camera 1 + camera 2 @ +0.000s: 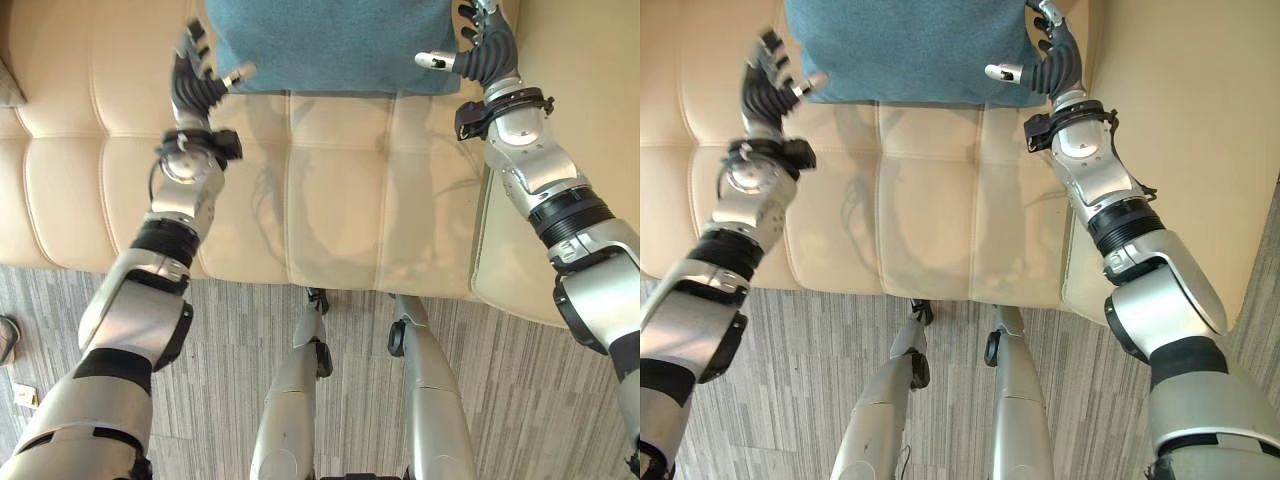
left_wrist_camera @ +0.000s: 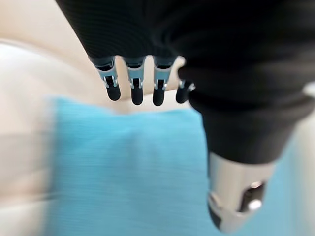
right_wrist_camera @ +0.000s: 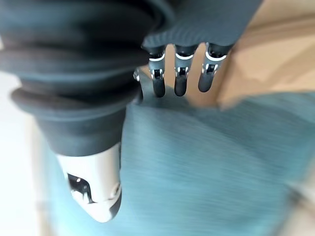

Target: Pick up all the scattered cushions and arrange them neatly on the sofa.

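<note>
Cushion between two open hands on the sofa

Teal cushion (image 1: 330, 45) lies broadside on the cream sofa (image 1: 330, 190) seat; left hand (image 1: 195, 72) just off its left edge, right hand (image 1: 480, 45) at its right edge, both spread, neither gripping.

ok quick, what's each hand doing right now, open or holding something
Left hand: open, fingers straight, beside the teal cushion's left edge, holding nothing.
Right hand: open, fingers straight at the cushion's right edge, not gripping it.
</note>
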